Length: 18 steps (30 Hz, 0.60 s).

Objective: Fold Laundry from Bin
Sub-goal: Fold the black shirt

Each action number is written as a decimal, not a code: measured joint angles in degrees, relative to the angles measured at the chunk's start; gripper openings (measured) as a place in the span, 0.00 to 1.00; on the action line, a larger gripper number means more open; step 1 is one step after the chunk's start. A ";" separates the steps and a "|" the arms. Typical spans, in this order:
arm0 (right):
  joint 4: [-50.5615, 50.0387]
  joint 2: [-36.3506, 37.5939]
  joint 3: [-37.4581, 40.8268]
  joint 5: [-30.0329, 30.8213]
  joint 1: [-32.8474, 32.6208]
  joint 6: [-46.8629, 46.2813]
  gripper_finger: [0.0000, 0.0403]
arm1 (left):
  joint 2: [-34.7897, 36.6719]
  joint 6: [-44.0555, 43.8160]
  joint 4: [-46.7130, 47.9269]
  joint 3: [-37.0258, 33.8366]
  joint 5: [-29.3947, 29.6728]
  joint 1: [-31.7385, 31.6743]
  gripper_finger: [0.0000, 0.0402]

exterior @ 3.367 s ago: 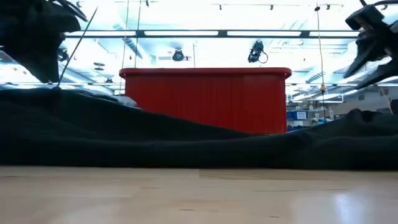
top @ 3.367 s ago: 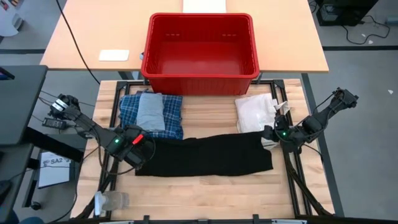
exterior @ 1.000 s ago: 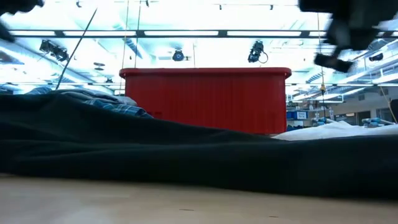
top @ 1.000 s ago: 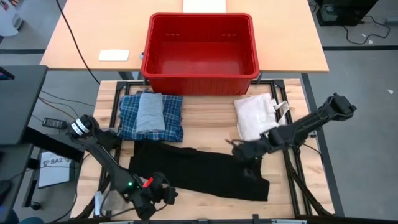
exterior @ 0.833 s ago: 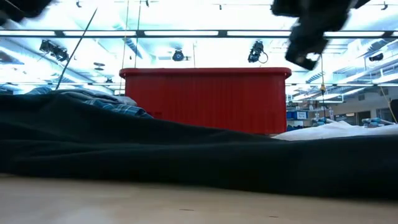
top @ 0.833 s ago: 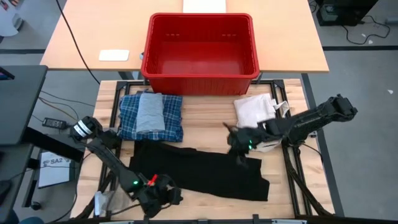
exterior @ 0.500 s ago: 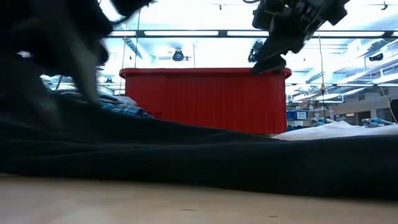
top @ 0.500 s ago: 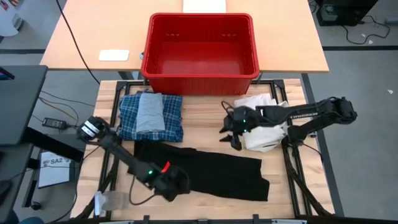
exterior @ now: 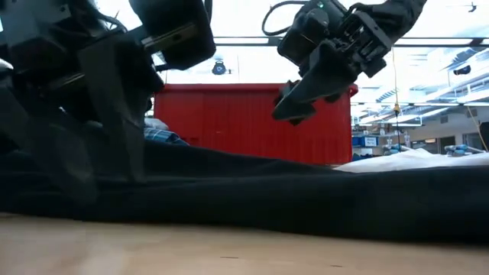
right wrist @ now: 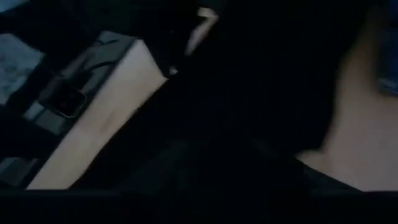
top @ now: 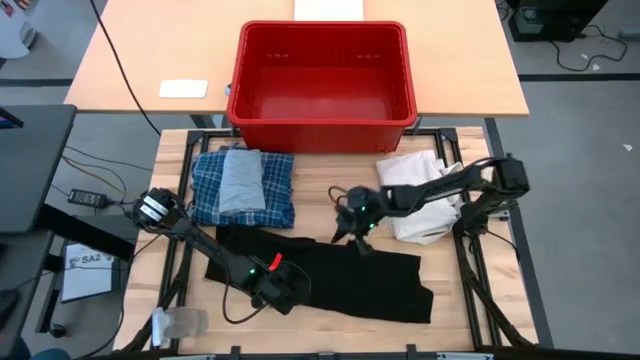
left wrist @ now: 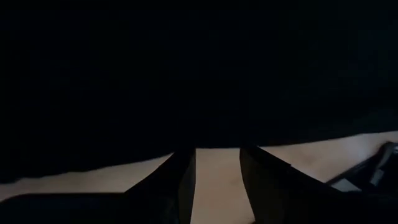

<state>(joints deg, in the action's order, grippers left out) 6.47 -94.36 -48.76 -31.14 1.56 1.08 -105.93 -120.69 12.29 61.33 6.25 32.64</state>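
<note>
The black piece lies spread flat across the near half of the table and fills the low view. My left gripper is open and low over its near part. In the left wrist view bare wood shows between the two fingers, with the cloth's edge just ahead. My right gripper hovers above the black piece's far edge and stands clear of the cloth in the low view. The plaid shirt, folded, lies at the far left with the light grey piece on top. The red bin stands behind. My left gripper stands with its open fingers pointing down at the black piece's edge. Whether they touch the cloth, I cannot tell.
A white fabric piece lies at the far right of the table, under my right arm. A clear plastic thing lies at the near left corner. Bare wood shows between the folded stack and the white piece.
My left gripper has gone toward the right and near side, onto the black piece. My right gripper has swung toward the table's left, first up and toward the far side, then down to the black piece's far edge. The black piece has moved toward the table's near edge.
</note>
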 joint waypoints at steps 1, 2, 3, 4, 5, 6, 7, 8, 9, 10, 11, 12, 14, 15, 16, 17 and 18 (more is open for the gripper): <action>2.39 -1.55 0.00 -0.74 -0.70 -0.03 0.45 | -0.02 0.00 0.27 -0.04 0.01 -0.03 0.32; 4.27 -2.94 -0.04 -0.93 -1.33 -0.33 0.42 | -0.31 0.01 -0.34 -0.05 0.08 -0.07 0.32; 5.34 -4.48 -0.08 -0.81 -1.74 -0.73 0.40 | -0.60 0.01 -1.16 0.05 0.08 -0.29 0.32; 6.28 -6.10 -0.06 -0.53 -2.04 -1.21 0.37 | -0.76 0.07 -1.06 0.08 0.04 -0.39 0.32; 6.94 -7.63 -0.06 0.18 -2.19 -1.72 0.34 | -0.83 0.25 -0.72 -0.04 0.05 -0.41 0.32; 6.45 -9.01 -0.06 0.50 -2.15 -2.19 0.31 | -0.98 0.23 -1.09 -0.06 0.08 -0.51 0.32; 5.57 -10.26 -0.06 0.61 -2.13 -2.38 0.28 | -1.14 0.14 -1.63 -0.01 0.10 -0.73 0.32; 4.53 -11.38 -0.03 0.66 -2.10 -2.67 0.24 | -1.28 0.12 -1.63 0.03 0.09 -0.76 0.32; 2.96 -12.36 -0.03 0.66 -2.08 -2.84 0.21 | -1.37 0.15 -1.67 0.03 0.06 -0.76 0.32; 0.60 -13.05 -0.04 0.67 -2.14 -2.88 0.17 | -1.42 0.23 -1.91 0.03 0.09 -0.76 0.32; -1.40 -13.47 -0.18 0.10 -2.39 -2.95 0.13 | -1.68 0.25 -2.53 0.03 0.10 -0.76 0.32; -4.16 -13.71 -0.36 -0.23 -2.92 -2.95 0.10 | -1.85 0.24 -3.21 0.05 0.11 -0.74 0.32; -10.58 -13.52 -0.54 -2.66 -4.36 -2.95 0.04 | -1.93 0.37 -4.84 -0.01 0.02 -0.42 0.32; -14.49 -13.03 -0.49 -3.71 -5.70 -2.95 0.02 | -1.93 0.38 -6.25 -0.01 0.02 -0.12 0.32; -18.00 -12.20 -0.37 -4.38 -7.03 -3.12 0.02 | -1.93 0.37 -7.59 0.01 -0.01 0.28 0.32; -20.58 -11.33 -0.21 -4.86 -8.50 -3.73 0.02 | -1.91 0.38 -8.54 0.00 -0.04 0.81 0.32; -22.46 -10.00 -0.12 -4.84 -10.14 -4.43 0.02 | -1.79 0.38 -9.64 -0.06 -0.10 1.48 0.32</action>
<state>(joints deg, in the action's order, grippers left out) -16.00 -104.36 -48.88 -35.98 -8.58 -3.35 -107.72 -120.31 2.65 61.28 6.16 34.12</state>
